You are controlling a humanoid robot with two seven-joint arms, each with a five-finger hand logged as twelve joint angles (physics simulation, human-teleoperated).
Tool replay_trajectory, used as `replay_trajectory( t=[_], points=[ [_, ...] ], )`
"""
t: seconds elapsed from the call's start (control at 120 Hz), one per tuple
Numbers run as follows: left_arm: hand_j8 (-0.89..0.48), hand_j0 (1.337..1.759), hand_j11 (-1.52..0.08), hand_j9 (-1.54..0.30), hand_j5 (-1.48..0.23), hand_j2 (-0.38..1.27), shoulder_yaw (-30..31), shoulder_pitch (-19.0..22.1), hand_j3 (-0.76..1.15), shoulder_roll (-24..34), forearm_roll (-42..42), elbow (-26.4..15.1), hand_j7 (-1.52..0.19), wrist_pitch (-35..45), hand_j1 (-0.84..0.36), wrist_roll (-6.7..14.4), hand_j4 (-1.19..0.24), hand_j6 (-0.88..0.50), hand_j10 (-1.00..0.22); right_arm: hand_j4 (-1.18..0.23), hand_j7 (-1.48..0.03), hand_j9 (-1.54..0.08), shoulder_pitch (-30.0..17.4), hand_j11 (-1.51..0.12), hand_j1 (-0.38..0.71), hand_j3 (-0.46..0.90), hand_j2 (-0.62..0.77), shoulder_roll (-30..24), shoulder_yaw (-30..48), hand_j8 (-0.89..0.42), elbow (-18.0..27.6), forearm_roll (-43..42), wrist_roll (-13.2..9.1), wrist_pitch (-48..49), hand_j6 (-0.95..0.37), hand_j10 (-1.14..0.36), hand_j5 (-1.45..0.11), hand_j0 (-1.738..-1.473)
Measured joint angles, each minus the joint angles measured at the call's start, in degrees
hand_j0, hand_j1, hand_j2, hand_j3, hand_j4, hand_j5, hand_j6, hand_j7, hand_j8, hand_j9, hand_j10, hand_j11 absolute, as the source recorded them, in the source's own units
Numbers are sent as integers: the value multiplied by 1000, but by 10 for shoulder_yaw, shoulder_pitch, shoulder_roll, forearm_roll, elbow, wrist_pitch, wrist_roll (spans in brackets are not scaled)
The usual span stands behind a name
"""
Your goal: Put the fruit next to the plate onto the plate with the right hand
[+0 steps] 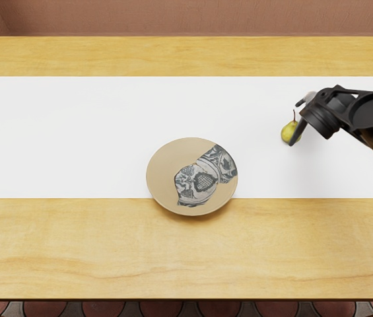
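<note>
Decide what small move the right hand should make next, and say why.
Probably settle the right hand into a grasp on the yellow-green pear before lifting. The hand is against the pear's right side, the grasp is unclear, and the pear stands on the white runner, right of the round tan patterned plate.

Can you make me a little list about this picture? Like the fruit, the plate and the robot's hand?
fruit: yellow-green pear, stem up
where: right part of the white strip, apart from the plate
plate: tan with a blue-grey pattern, middle of the wooden table
right hand: black, right up against the pear's right side
left hand: not in view
pear on plate: not yet
</note>
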Motion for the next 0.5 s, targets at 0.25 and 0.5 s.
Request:
replay_trajectory(
  t=[0.25, 0.5],
  points=[
    [0, 1658, 0, 0, 0, 0, 0, 0, 0, 0, 0, 0, 0, 0, 349, 0, 0, 0, 0, -252, -325, -326, -2, -326, -50, 0, -48, 1, 0, -253, 0, 0, 0, -9, -254, -252, -326, -1658],
    [0, 1658, 0, 0, 0, 0, 0, 0, 0, 0, 0, 0, 0, 0, 349, 0, 0, 0, 0, -260, -336, -336, -6, -336, -40, 0, -49, 3, 0, -260, 0, -1, 0, -28, -261, -260, -336, -1658]
  ],
)
